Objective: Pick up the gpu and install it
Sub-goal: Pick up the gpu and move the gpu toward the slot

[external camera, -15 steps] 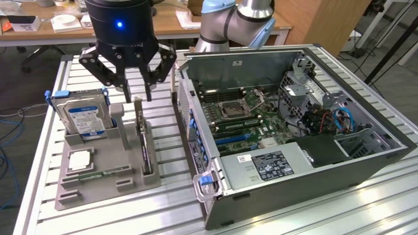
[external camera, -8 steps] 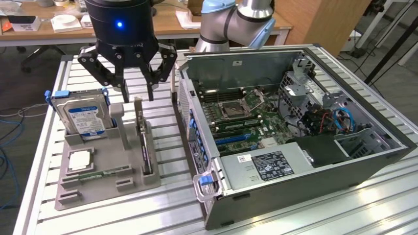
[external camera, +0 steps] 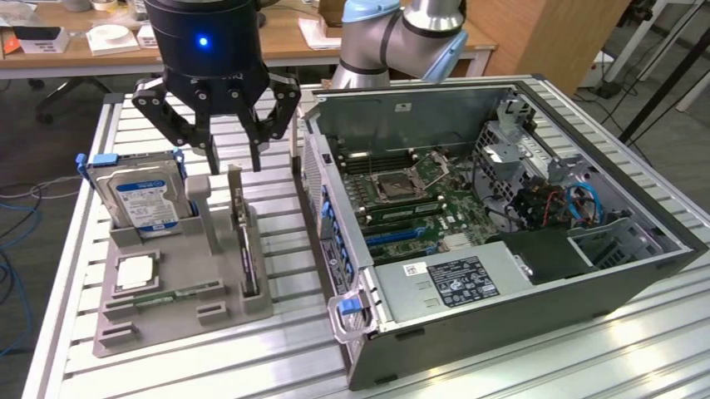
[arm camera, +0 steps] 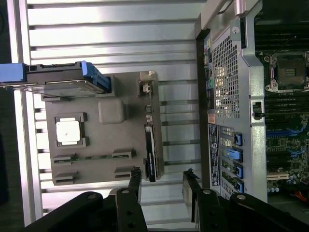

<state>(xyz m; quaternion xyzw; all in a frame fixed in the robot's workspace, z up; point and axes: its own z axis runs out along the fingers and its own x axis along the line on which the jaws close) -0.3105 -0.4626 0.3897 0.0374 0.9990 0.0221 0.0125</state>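
The gpu (external camera: pixel 242 243) stands on its edge in a slot on the exterior view's right side of a grey holder (external camera: pixel 178 320), green board with a black cooler. My gripper (external camera: pixel 233 158) hangs open just above its far end, touching nothing. In the wrist view the gpu (arm camera: pixel 150 151) is a thin dark strip on the holder (arm camera: pixel 113 140), and the gripper (arm camera: pixel 162 176) has one black finger on each side of the card's line, a little past its end. The open computer case (external camera: pixel 533 291) lies beside the holder with its motherboard (external camera: pixel 411 199) exposed.
The holder also carries a blue-labelled hard drive (external camera: pixel 139 195) in a blue-handled caddy, a processor chip (external camera: pixel 135 272) and a narrow memory stick (external camera: pixel 178 293). The case's perforated rear wall (arm camera: pixel 226 72) stands close beside the gpu slot. All rests on a slatted aluminium table (external camera: pixel 278 366).
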